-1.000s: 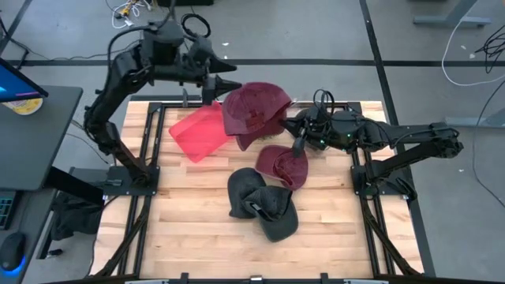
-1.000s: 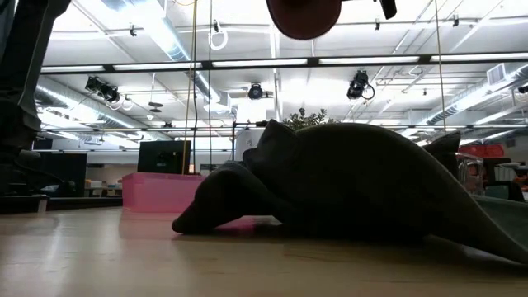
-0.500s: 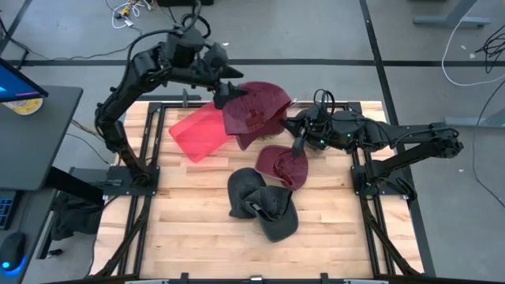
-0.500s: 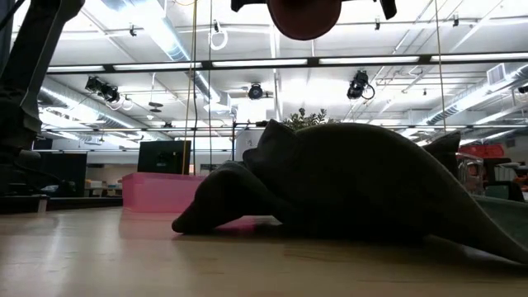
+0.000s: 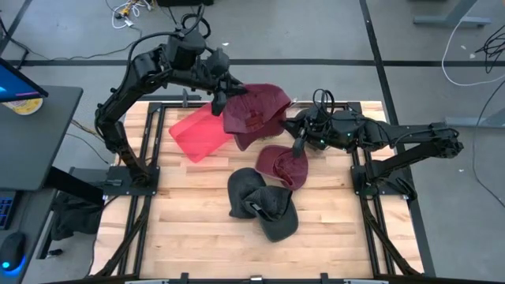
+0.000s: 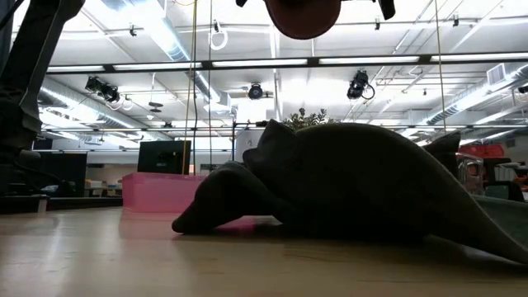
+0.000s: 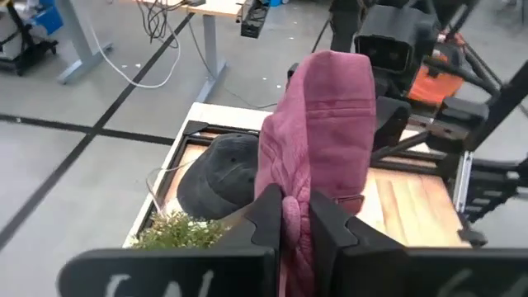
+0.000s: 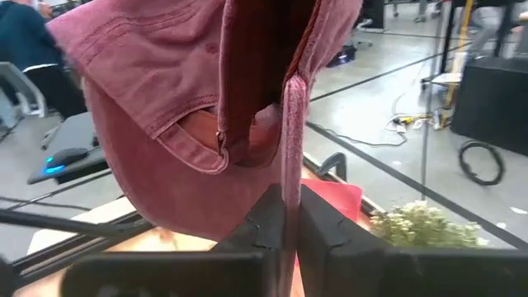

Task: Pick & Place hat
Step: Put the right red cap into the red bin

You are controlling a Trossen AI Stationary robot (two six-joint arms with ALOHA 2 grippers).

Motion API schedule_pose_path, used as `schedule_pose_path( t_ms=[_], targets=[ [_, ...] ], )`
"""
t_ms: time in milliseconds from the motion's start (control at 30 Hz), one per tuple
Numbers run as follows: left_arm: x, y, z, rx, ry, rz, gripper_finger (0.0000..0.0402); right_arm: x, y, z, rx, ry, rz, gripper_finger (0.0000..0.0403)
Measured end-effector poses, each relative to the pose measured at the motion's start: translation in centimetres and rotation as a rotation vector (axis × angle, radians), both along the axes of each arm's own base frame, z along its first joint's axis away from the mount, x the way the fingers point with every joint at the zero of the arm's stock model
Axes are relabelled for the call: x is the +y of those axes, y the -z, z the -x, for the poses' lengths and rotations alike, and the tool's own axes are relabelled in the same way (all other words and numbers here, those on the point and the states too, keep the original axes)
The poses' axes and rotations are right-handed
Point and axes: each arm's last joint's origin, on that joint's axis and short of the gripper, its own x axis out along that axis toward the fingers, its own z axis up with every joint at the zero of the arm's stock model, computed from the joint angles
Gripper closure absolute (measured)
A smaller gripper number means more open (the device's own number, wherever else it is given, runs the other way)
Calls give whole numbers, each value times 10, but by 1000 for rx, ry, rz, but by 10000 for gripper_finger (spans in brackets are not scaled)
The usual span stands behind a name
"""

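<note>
My left gripper (image 5: 222,92) is up above the pink bin (image 5: 198,132), fingers pinched tight on the far edge of the big maroon hat (image 5: 254,110), which hangs in the air just beside that bin. My right gripper (image 5: 290,120) has the same hat from the other side, away from the bin, its fingers (image 8: 318,219) clamped together on a fold of the fabric. So the hat is stretched between both my hands. A smaller maroon hat (image 5: 282,165) lies on the table (image 5: 181,221) further from the bin, and two dark grey hats (image 5: 262,203) lie nearer the table's middle.
</note>
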Motion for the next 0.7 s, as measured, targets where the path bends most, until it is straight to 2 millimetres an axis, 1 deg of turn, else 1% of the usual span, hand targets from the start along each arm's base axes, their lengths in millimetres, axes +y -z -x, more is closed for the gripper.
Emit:
schedule_pose_path(
  t_ms=[67,200,333,433,533,600,700],
  targets=[
    [-3,1,-1,15,21,-53,369,0,0,0,1,-10,-2,359],
    [-10,7,0,103,78,-183,376,1,1,2,23,-34,-5,294],
    [-17,16,4,240,156,-336,376,1,0,9,45,-46,-7,224],
    [-25,24,7,369,218,-474,376,1,0,13,61,-44,-7,182],
    [-33,32,13,526,324,-618,376,0,0,15,64,-42,-7,155],
    [-37,37,17,616,410,-703,376,0,0,15,69,-39,-6,146],
    [-38,38,19,675,441,-784,376,-2,1,15,70,-30,-17,143]
  ],
)
